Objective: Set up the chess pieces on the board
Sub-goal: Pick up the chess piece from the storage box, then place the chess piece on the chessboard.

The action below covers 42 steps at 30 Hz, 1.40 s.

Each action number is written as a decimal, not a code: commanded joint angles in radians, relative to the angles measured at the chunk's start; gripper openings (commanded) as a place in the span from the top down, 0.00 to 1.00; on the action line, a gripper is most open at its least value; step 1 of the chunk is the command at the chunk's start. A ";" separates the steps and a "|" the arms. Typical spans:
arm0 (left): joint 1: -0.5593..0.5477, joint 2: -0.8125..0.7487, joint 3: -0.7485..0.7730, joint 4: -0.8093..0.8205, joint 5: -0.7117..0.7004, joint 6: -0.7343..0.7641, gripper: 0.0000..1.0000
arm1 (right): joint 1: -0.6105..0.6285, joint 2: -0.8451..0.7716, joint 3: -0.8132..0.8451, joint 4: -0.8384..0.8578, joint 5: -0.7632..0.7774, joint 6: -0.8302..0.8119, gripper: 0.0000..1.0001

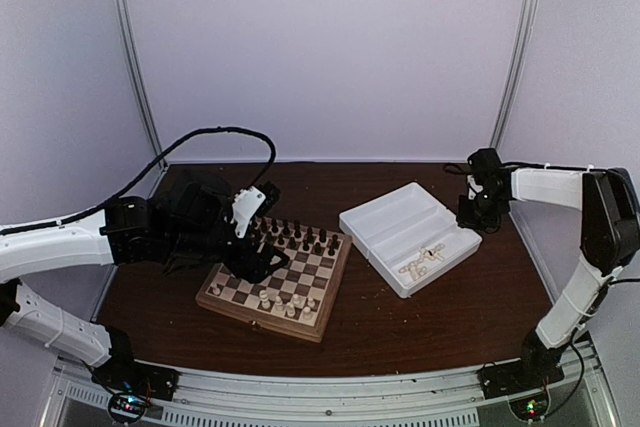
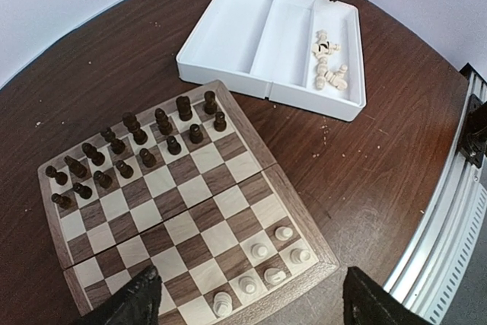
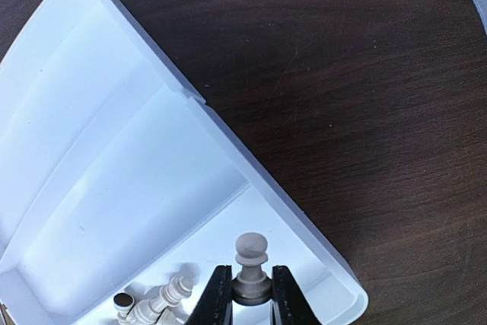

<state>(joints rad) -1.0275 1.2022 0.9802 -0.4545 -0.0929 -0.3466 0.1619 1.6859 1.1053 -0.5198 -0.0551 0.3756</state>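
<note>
- Over the near edge of the board [image 2: 199,222], the left gripper [image 2: 251,287] is hovering. Its fingers [image 2: 141,298] are standing wide apart (one at 7 o'clock of the wrist view, the other at 5 o'clock), gripping nothing and touching nothing that shows.
- Six cream chess pieces [image 2: 274,274] are standing upright on the board's corner squares at 5 o'clock in that view. Each is sitting on its own square, and all are showing between the two fingers.
- Dark chess pieces [image 2: 129,150] are filling two rows along the opposite side, toward 10 o'clock.
- At 1 o'clock from the board, and apart from it, a white tray [image 2: 228,78] is lying on the brown table [image 2: 365,180]. Loose cream pieces [image 2: 329,66] are lying tumbled in its right-hand compartment.
- At the tray's 2 o'clock corner in the top view, the right gripper [image 3: 251,283] is hanging over that same compartment.
- Its two fingers are clamping the base of a cream pawn [image 3: 251,253], which is tipped over on its side with its round head sticking out beyond the fingertips.
- Whether the pawn's foot is touching the tray floor, I cannot tell.
</note>
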 commanded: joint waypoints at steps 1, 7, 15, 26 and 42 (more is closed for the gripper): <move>0.008 -0.001 0.012 0.042 0.012 -0.022 0.17 | 0.014 -0.098 -0.051 0.042 0.004 -0.040 0.85; 0.033 -0.004 0.003 0.083 0.062 -0.052 0.16 | 0.062 -0.223 -0.096 0.055 0.001 -0.061 0.85; 0.070 0.038 0.047 0.107 0.154 -0.089 0.16 | 0.179 -0.378 -0.180 0.162 -0.068 -0.074 0.85; 0.071 0.134 0.146 0.118 0.193 -0.054 0.16 | 0.351 -0.518 -0.284 0.347 -0.218 -0.136 0.84; 0.072 0.168 0.062 0.446 0.312 -0.074 0.02 | 0.532 -0.660 -0.490 0.608 -0.387 -0.103 0.85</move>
<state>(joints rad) -0.9611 1.3811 1.0912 -0.1734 0.1806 -0.4183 0.6781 1.0470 0.6506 -0.0139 -0.3740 0.2611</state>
